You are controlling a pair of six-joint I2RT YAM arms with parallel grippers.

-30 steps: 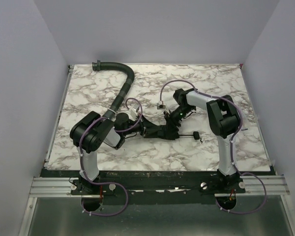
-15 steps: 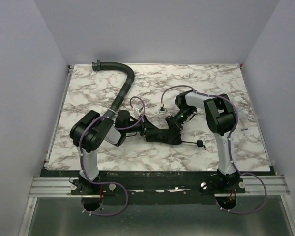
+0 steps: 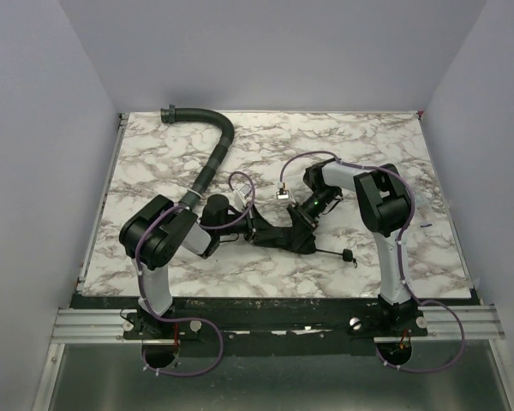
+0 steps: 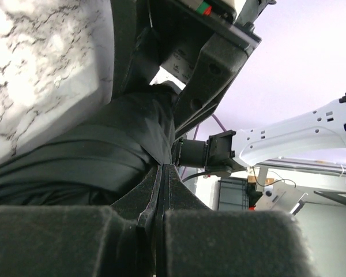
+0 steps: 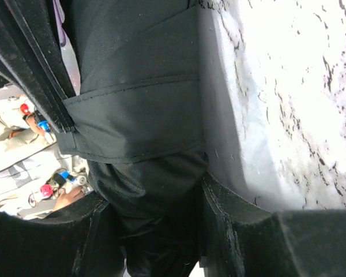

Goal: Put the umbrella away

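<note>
Marble table [image 3: 368, 137] holds bundled umbrella [image 3: 278, 233]; ribbed hose [image 3: 223, 137] behind

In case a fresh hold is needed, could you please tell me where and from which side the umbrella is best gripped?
Take the umbrella across the middle of its folded fabric bundle, claw descending from above and closing on its narrow sides. The bundle is thick and soft enough to fill a claw; the thin shaft would probably slip.
</note>
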